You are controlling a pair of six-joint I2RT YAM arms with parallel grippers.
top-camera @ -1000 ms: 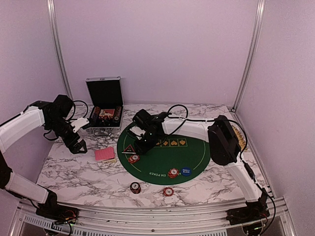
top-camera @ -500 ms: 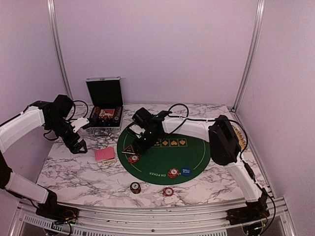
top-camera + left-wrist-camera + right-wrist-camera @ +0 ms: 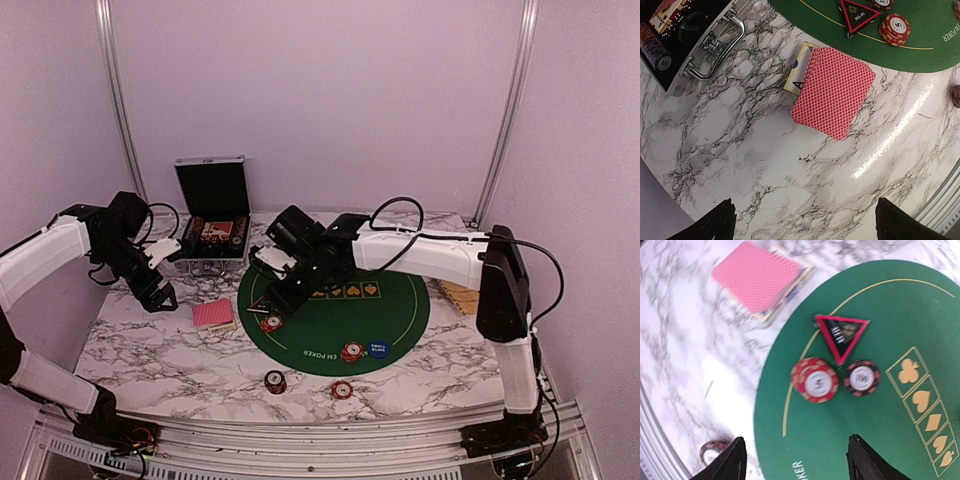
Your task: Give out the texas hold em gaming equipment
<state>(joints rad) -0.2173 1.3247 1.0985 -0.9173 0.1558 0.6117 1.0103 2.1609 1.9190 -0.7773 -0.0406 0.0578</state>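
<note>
A pink-red-backed card deck (image 3: 213,315) lies on the marble left of the green poker mat (image 3: 340,315). It also shows in the left wrist view (image 3: 834,91) and the right wrist view (image 3: 757,282). On the mat's left edge sit a triangular marker (image 3: 841,332), a red chip stack (image 3: 815,380) and a black chip (image 3: 862,377). Another red stack (image 3: 351,352) and a blue disc (image 3: 378,349) sit at the mat's near edge. My right gripper (image 3: 797,462) is open above the mat's left part. My left gripper (image 3: 805,230) is open above bare marble left of the deck.
The open black case (image 3: 212,225) with chips stands at the back left, its handle (image 3: 715,47) facing the deck. Two small chip stacks stand on the marble near the front. A straw basket (image 3: 456,294) peeks out behind the right arm.
The right arm's elbow has swung to the right, uncovering the basket; its gripper stays over the mat's left edge. The left arm has not moved.
</note>
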